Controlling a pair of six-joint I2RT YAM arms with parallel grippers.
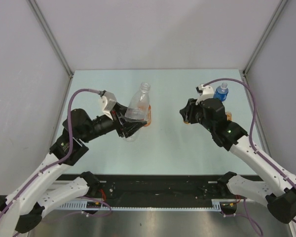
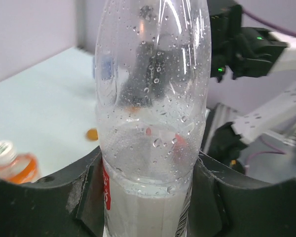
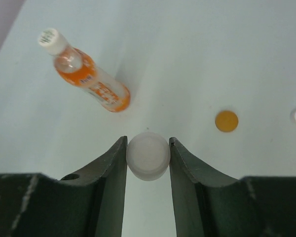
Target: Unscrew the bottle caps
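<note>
Gripping clear uncapped bottle (image 1: 138,106) low on its body, left jaws partly closed | right jaws pinch loose white cap (image 3: 148,157) over bench (image 3: 212,49) | capped orange bottle (image 3: 86,74) ahead-left of right jaws, nearer left jaws | orange cap (image 3: 226,121) loose on bench

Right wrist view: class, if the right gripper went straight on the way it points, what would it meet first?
Probably bare table, between the orange-drink bottle and the loose orange cap. The right gripper, jaws shut on a white cap, points down at it; depth is unclear.
</note>
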